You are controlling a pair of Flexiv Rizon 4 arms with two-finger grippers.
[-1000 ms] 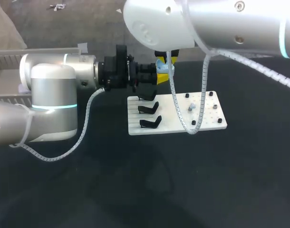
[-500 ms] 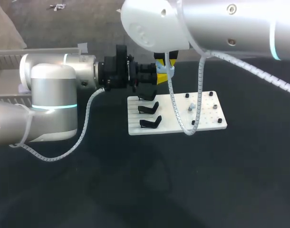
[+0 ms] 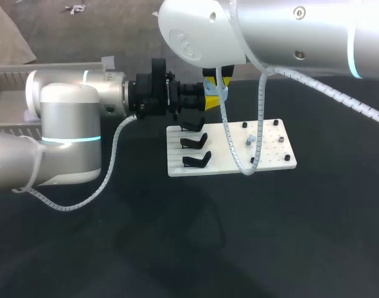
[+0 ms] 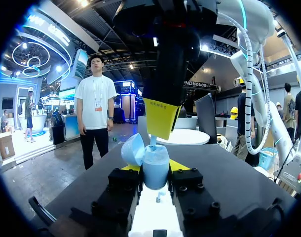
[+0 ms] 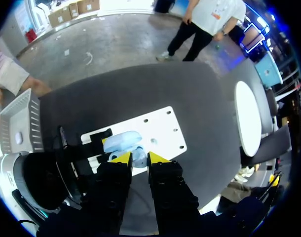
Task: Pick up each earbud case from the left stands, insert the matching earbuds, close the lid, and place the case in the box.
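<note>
Left claw [image 4: 155, 169], from 9 o'clock side, had fingers part open and squeezed light blue earbud case [image 4: 154, 174] from both sides. Case lid [image 4: 132, 149] was up. Case was in air, just past 12 o'clock edge of white board [image 3: 233, 162]. Right claw [image 5: 139, 158] hung over case, tips down, almost closed, pinching small blue earbud [image 4: 153, 141] at case mouth. Black stands [image 3: 196, 141] sat on board's 9 o'clock half. Box [image 3: 9, 81] was well off at 9 o'clock of board, by black table [image 3: 270, 236].
</note>
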